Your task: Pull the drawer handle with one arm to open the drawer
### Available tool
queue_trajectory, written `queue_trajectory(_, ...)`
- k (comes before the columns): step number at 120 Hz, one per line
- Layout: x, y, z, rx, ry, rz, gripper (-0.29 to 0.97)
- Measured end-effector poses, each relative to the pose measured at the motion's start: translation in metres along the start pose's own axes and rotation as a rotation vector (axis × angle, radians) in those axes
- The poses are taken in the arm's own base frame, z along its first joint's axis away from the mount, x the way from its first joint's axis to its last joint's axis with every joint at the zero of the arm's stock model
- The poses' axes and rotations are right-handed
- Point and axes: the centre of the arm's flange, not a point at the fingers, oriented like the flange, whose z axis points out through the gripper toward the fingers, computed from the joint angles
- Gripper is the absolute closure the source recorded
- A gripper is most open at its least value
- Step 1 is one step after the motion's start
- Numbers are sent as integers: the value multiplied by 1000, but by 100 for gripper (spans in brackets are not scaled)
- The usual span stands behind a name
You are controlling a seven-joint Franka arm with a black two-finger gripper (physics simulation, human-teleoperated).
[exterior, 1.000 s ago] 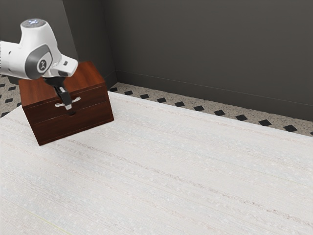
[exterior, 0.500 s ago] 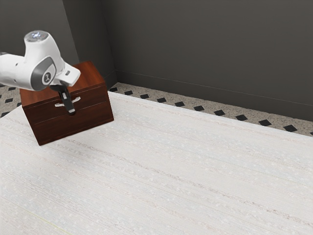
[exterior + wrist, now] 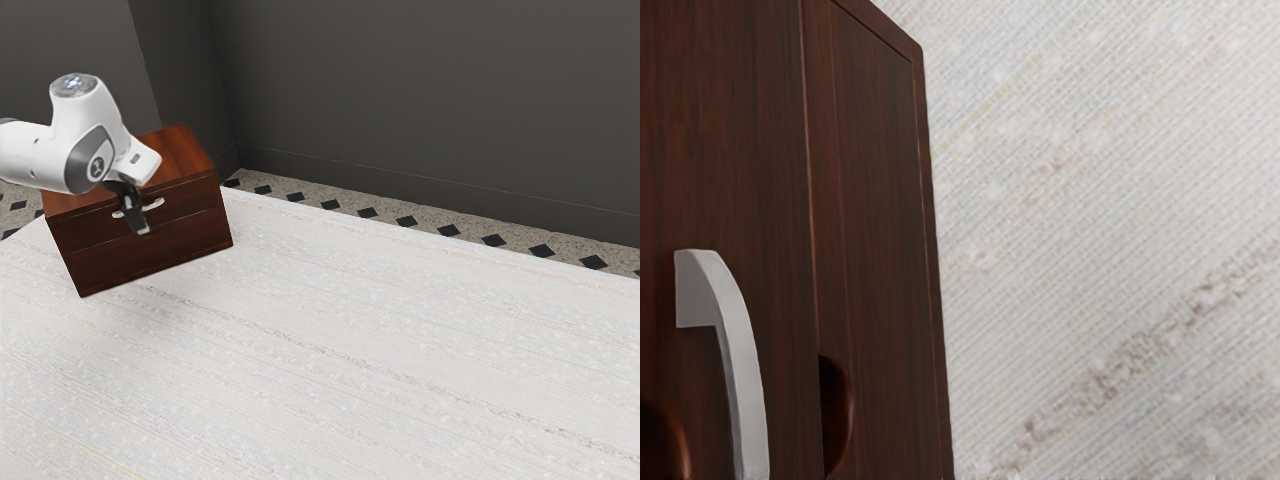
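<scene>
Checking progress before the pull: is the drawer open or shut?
Shut: the drawer front sits flush with the cabinet face, nothing pulled forward.

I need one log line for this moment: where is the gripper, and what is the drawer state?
gripper: at handle | drawer: looks shut, front flush | pull: not yet done

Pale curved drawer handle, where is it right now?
The handle sits at the exterior view's left, on the front of the dark wooden drawer box, with the black gripper right at it.
</scene>
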Motion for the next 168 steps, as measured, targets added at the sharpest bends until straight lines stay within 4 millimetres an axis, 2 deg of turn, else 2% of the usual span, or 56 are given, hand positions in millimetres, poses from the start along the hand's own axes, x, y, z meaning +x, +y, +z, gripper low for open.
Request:
queue_trajectory(53, 9, -11, 19, 12, 3, 48, 0)
queue_trajectory(77, 4, -11, 35, -5, -9, 51, 0)
queue_trajectory(96, 3, -10, 41, -12, -12, 56, 0)
queue_trajectory(109, 4, -15, 38, -2, -7, 56, 0)
queue_trajectory(151, 1, -16, 52, -15, -17, 55, -1)
queue_trajectory(158, 1, -15, 53, -18, -16, 52, 1)
queue_trajectory(168, 1, -15, 53, -19, -13, 47, 11)
